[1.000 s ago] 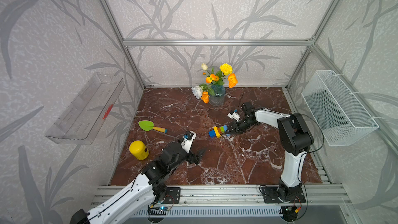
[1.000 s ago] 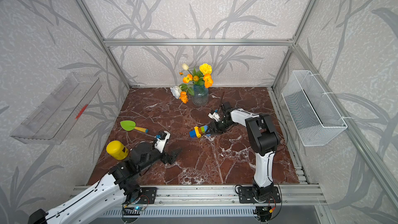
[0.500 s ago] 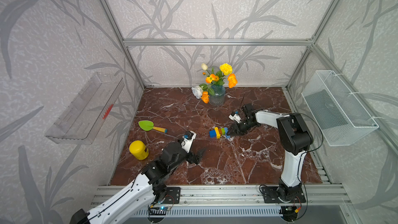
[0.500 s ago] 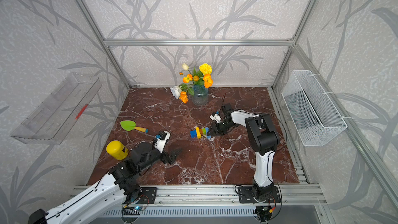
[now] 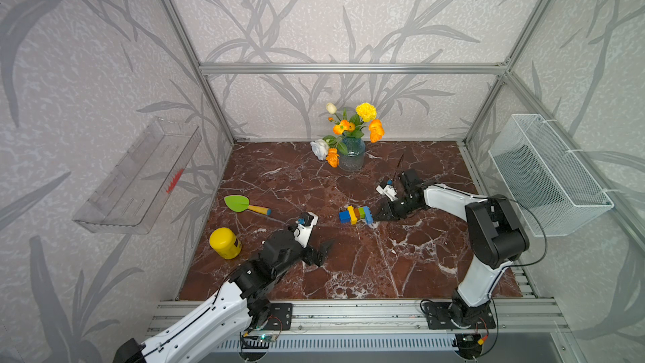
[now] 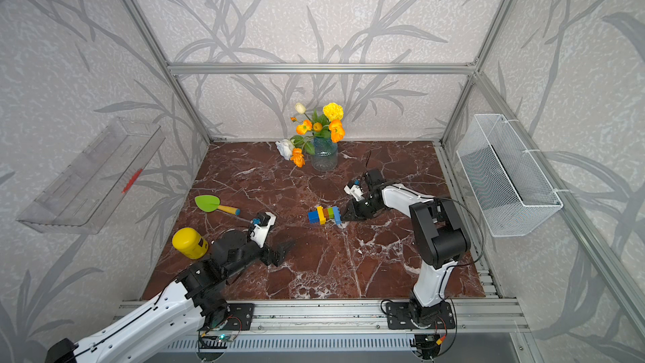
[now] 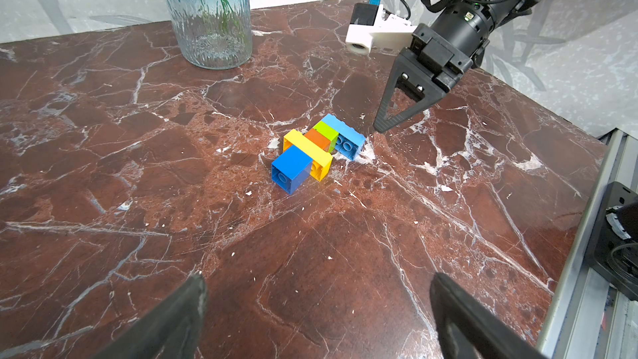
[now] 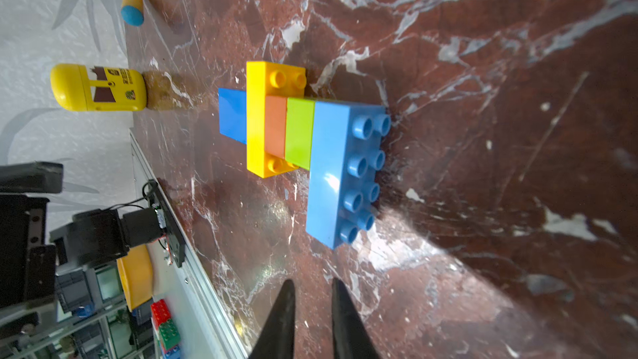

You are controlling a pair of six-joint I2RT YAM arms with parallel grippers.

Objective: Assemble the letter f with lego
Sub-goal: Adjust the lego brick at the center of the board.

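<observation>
1. The right arm stands at the front right corner of the desk (image 5: 384, 267). Its upper link is upright and its forearm stretches low towards the middle, with the right tool (image 5: 378, 216) pointing at the left edge
2. Its fingers (image 8: 283, 316) stand a narrow slit apart with nothing between them
3. The left arm reaches in over the front edge near the left corner. The left tool (image 7: 317, 276) hangs low, spread wide and empty
4. The left arm's lower end runs out of both top views, and the left wrist view shows only that tool's tips. I cannot tell whether the right tool's tips touch the desk
5. The letter f (image 5: 356, 214) lies flat near the middle of the desk, with all the lego (image 6: 324, 215) joined: long blue brick (image 8: 331, 167), green brick (image 8: 299, 129), orange brick (image 8: 275, 126), yellow brick (image 8: 255, 115), and short blue brick (image 8: 232, 115) partly behind the yellow
6. The long blue brick's end lies just beside the right tool's tips, not touching; the left tool is well apart, towards the front left
</observation>
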